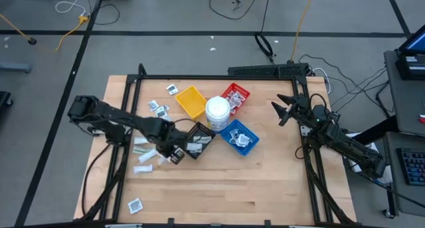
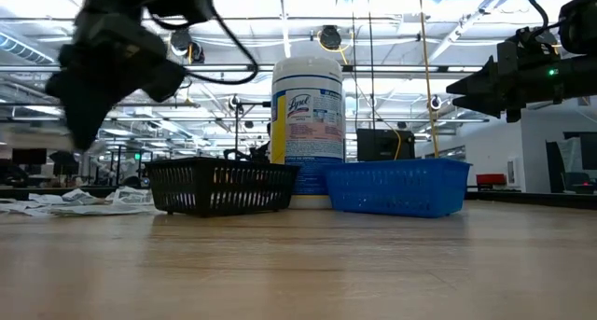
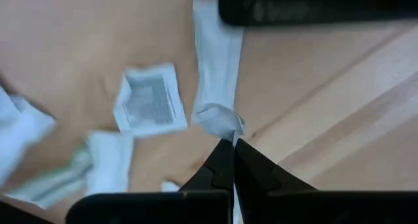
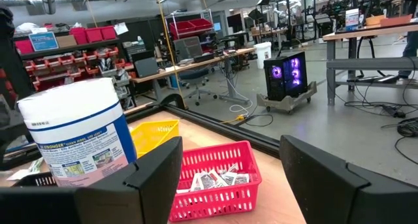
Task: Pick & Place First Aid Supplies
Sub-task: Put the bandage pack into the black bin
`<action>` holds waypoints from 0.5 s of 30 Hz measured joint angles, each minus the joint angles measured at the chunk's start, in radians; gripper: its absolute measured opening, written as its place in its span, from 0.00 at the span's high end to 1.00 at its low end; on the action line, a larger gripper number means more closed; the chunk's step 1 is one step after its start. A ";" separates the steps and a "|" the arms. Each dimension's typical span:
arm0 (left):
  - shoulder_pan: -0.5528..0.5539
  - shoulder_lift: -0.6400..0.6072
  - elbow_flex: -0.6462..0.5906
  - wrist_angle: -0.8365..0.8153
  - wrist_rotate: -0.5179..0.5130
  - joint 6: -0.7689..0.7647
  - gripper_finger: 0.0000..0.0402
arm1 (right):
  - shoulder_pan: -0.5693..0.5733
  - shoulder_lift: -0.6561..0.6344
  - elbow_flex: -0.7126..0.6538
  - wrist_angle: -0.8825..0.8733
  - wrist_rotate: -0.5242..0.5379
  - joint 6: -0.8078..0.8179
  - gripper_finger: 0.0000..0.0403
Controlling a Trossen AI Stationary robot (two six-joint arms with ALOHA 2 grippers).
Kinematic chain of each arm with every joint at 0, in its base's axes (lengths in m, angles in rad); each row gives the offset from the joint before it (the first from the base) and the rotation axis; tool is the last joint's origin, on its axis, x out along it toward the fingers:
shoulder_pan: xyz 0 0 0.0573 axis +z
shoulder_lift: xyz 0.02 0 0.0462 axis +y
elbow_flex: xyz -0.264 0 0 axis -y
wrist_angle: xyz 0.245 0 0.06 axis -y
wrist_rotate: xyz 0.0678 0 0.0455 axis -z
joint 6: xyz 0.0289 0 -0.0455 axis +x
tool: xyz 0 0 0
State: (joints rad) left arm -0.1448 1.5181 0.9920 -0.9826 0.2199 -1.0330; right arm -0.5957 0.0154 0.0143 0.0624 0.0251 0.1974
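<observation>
My left gripper point(image 1: 174, 155) is shut on a long pale wrapped strip point(image 3: 219, 67), just beside the near left corner of the black tray point(image 1: 199, 140). Below it on the wood lie a square printed packet point(image 3: 149, 105) and other white packets point(image 3: 108, 162). More packets point(image 1: 141, 148) are scattered over the table's left part, one near the front edge point(image 1: 135, 205). The red tray point(image 4: 219, 178) and the blue tray point(image 1: 240, 136) hold packets. My right gripper point(image 1: 282, 112) waits open at the table's right side, held level above it. My left gripper pinches the strip's crumpled end point(image 3: 222, 121) between its two shut fingertips, coming from above and pointing down. The rest of the strip stretches away from the fingers toward the black tray's edge point(image 3: 313, 5). Whether its far end touches the table I cannot tell.
A round white tub point(image 1: 218, 113) stands between the yellow tray point(image 1: 191, 102), the red tray point(image 1: 234, 96), the blue tray and the black tray. A black frame point(image 1: 219, 76) borders the table. Bare wood lies along the near middle point(image 1: 232, 188).
</observation>
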 joint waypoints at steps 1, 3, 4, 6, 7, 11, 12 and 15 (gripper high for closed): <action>0.017 0.012 0.024 -0.018 -0.002 0.027 1.00 | 0.000 0.000 0.000 0.000 0.000 0.000 0.37; 0.051 0.038 0.070 -0.051 -0.010 0.079 1.00 | 0.000 0.000 0.000 0.000 0.000 0.000 0.37; 0.067 0.052 0.099 -0.066 -0.013 0.101 1.00 | 0.000 0.000 0.000 0.000 0.000 0.000 0.37; 0.099 0.079 0.151 -0.094 -0.014 0.146 1.00 | 0.000 0.000 0.000 0.000 0.000 0.000 0.37; 0.113 0.095 0.175 -0.102 -0.015 0.166 1.00 | 0.000 0.000 0.000 0.000 0.000 0.000 0.37; 0.155 0.162 0.266 -0.130 -0.014 0.230 1.00 | 0.000 0.000 0.000 0.000 0.000 0.000 0.37; 0.162 0.178 0.288 -0.135 -0.014 0.244 1.00 | 0.000 0.000 0.000 0.000 0.000 0.000 0.37; 0.174 0.216 0.343 -0.130 -0.015 0.266 1.00 | 0.000 0.000 0.000 0.000 0.000 0.000 0.37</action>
State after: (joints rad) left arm 0.0296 1.7340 1.3349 -1.1130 0.2049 -0.7672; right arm -0.5957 0.0153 0.0141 0.0627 0.0254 0.1974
